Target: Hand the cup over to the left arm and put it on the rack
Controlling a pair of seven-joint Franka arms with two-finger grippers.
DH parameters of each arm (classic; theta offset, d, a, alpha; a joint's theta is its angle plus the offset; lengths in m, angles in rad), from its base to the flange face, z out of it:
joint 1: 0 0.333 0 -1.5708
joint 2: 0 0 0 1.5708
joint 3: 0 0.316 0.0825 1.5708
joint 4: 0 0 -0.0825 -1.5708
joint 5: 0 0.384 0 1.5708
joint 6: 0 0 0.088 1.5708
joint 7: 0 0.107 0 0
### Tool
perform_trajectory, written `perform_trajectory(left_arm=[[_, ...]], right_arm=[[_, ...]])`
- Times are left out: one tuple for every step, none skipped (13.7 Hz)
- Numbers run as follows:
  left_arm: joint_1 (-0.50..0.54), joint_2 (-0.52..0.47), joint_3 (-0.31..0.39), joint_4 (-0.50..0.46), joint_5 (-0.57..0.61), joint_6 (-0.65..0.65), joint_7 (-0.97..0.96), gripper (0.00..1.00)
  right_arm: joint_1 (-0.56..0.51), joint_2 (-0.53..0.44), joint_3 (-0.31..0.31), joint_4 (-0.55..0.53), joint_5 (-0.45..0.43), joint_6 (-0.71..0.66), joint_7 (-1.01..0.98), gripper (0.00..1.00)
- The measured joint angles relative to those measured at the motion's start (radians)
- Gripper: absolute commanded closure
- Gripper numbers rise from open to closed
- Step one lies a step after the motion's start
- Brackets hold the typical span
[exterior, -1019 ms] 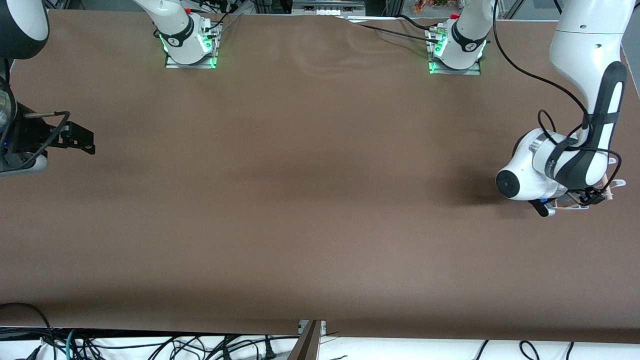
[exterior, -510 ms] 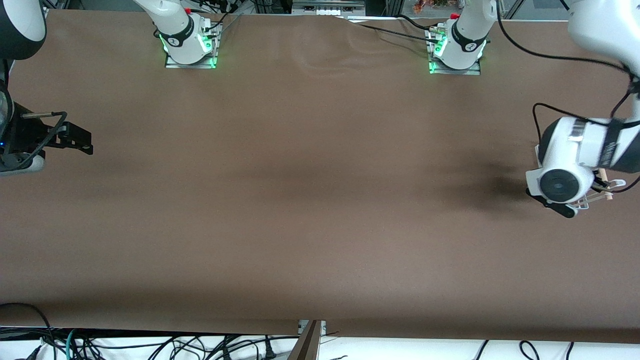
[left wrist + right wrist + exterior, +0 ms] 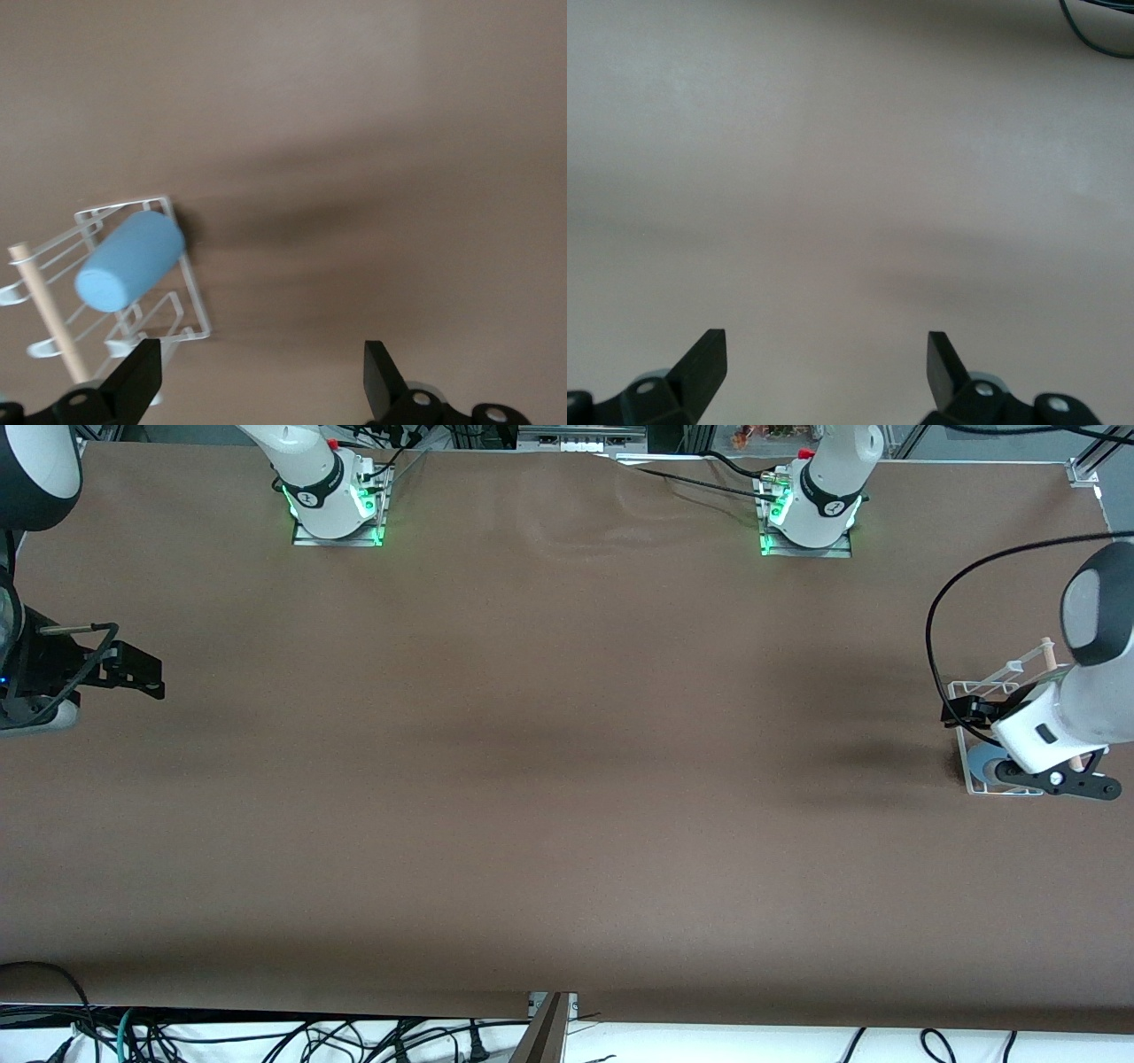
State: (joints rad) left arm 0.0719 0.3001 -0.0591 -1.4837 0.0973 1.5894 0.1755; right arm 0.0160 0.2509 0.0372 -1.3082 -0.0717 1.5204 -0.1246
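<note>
Now light-blue tapered cup [image 3: 129,261] on white wire rack [image 3: 190,301].

A wide brown table [image 3: 532,779] fills most of the front view, its covering lying in faint ripples near the edge where the bases stand. Past the table's edge nearest the front camera, a tangle of black cables [image 3: 266,1036] lies on a white floor, and a dark post [image 3: 542,1032] stands at that edge's middle
</note>
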Motion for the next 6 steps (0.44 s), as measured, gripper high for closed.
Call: perform_trajectory(left_arm=[[-0.001,-0.026,-0.005,-0.004,-0.035,0.008,-0.014,0.00],[-0.006,-0.060,-0.014,-0.022,-0.053,0.033,-0.050,0.00],[-0.014,-0.105,-0.021,-0.061,-0.063,0.077,-0.104,0.00],[-0.027,-0.160,-0.024,-0.120,-0.065,0.127,-0.154,0.00],[-0.040,-0.211,-0.024,-0.177,-0.065,0.163,-0.187,0.00],[-0.050,-0.257,-0.022,-0.227,-0.065,0.183,-0.212,0.00]], right_arm=[[0.000,0.000,0.000,0.000,0.004,0.000,0.000,0.00],[0.000,0.000,-0.001,0.000,0.006,0.000,0.001,0.00],[-0.001,0.000,-0.001,-0.001,0.008,0.000,0.007,0.00],[-0.001,0.000,-0.001,-0.001,0.010,0.000,0.017,0.00],[-0.001,0.000,-0.001,-0.001,0.011,0.000,0.025,0.00],[-0.001,0.000,-0.001,-0.001,0.012,0.000,0.030,0.00]])
